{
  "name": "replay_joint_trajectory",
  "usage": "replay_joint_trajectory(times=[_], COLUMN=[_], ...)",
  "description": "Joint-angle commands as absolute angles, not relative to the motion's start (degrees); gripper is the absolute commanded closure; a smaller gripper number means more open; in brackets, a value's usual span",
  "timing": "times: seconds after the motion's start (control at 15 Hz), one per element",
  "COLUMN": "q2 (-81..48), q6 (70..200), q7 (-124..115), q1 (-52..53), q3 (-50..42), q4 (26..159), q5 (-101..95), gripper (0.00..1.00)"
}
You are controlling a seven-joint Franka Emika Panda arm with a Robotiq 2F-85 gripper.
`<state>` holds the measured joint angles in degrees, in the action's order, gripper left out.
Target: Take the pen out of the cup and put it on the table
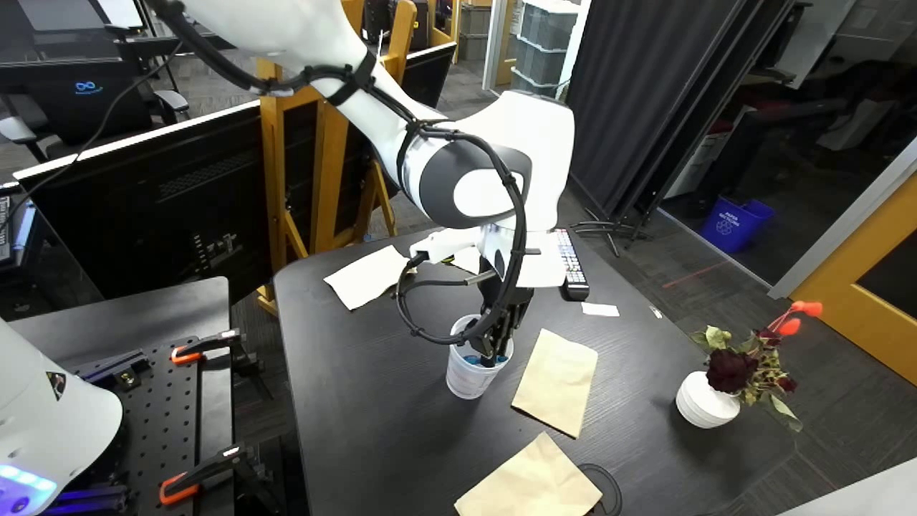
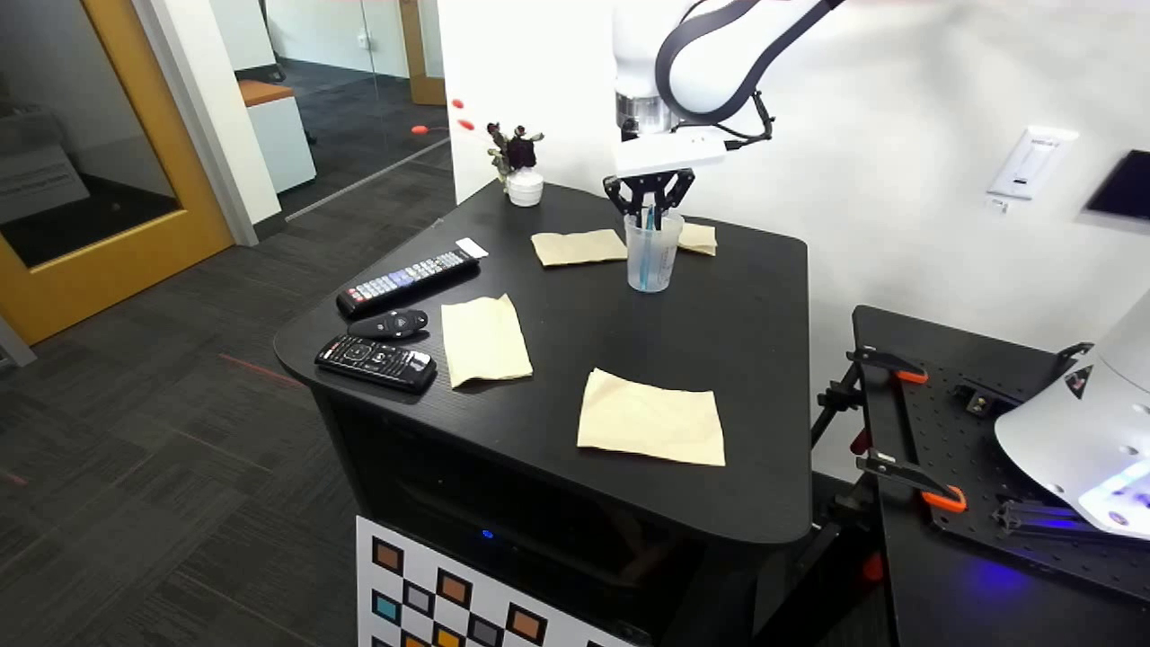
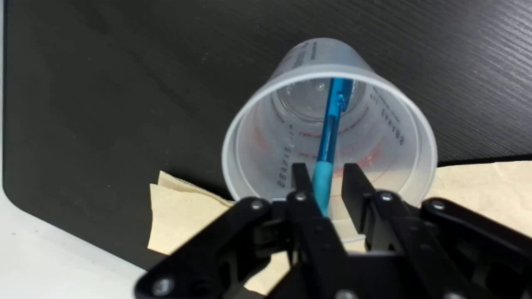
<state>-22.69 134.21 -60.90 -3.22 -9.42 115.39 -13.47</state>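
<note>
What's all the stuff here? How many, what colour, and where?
Table: 1, black, centre
Cup: 1, see-through whitish, on table
Pen: 1, blue, inside cup
Napkins: 4, tan, on table
Remotes: 3, black, on table
Vase: 1, white, on table
Flowers: several, reddish, in vase
Clamps: at least 2, black-orange, on side bench
Patterned board: 1, mostly white, below table level
Recycling bin: 1, blue, on floor
Other things: many, mixed colours, mostly background
Robot base: 1, white, near clamps
Robot arm: 1, white, above table
Pincer: 1, black, open around pen
</note>
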Motion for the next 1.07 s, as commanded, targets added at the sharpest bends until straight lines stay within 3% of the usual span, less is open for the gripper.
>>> replay_joint_trajectory(times=[0.0, 1.0], q2=[-22.1, 0.5], q6=[136.3, 140.1], q7=[-59.6, -62.1], q1=[-2.3, -1.4], q3=[-10.6, -10.2], q4=[115.9, 131.3], q5=[-13.1, -22.7], gripper=[0.99, 0.97])
